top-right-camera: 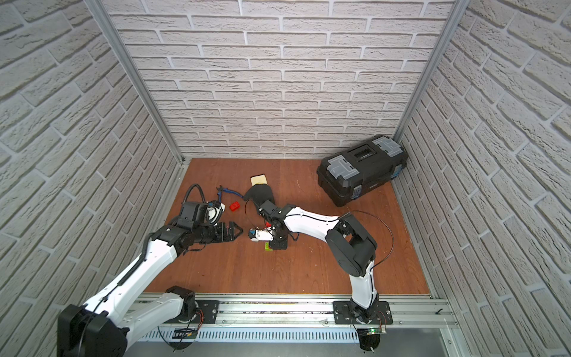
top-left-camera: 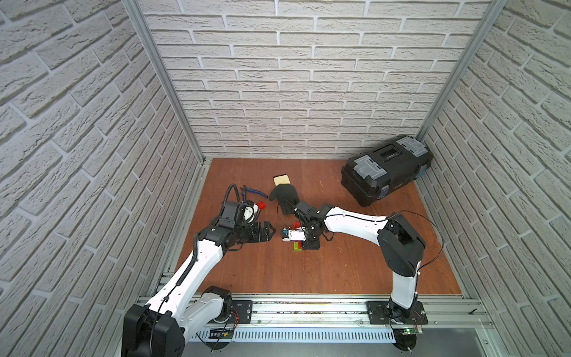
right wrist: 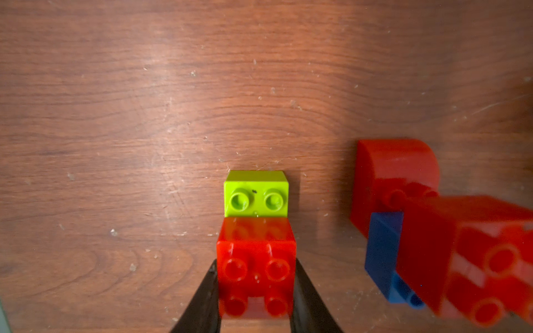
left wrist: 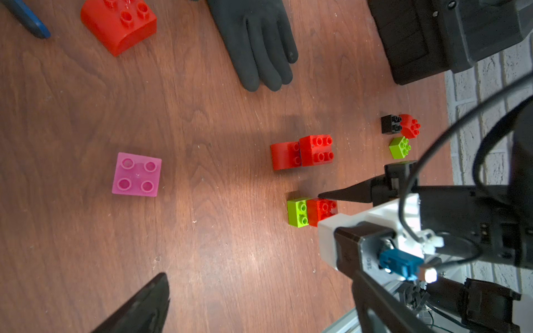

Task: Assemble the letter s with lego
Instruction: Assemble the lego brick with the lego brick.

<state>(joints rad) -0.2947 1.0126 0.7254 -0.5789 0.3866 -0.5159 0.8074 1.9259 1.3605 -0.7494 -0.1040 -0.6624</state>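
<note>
My right gripper [right wrist: 256,288] is shut on a red lego brick [right wrist: 256,268], one black finger on each side. That brick touches a lime green brick [right wrist: 256,193] on the table. Beside them lies a cluster of red bricks [right wrist: 476,253] with a blue one [right wrist: 383,250]. In the left wrist view a pink brick [left wrist: 137,174], a rounded red brick [left wrist: 119,24], and a small black [left wrist: 389,124], red [left wrist: 409,125] and lime [left wrist: 399,147] group lie loose. My left gripper [top-left-camera: 267,231] hovers open and empty, left of the right gripper [top-left-camera: 309,245].
A black glove [top-left-camera: 284,196] with a tan cuff lies behind the bricks. Blue-handled pliers [top-left-camera: 253,193] lie to its left. A black toolbox [top-left-camera: 386,170] stands in the back right corner. Brick-patterned walls enclose the wooden table [top-left-camera: 340,272] on three sides.
</note>
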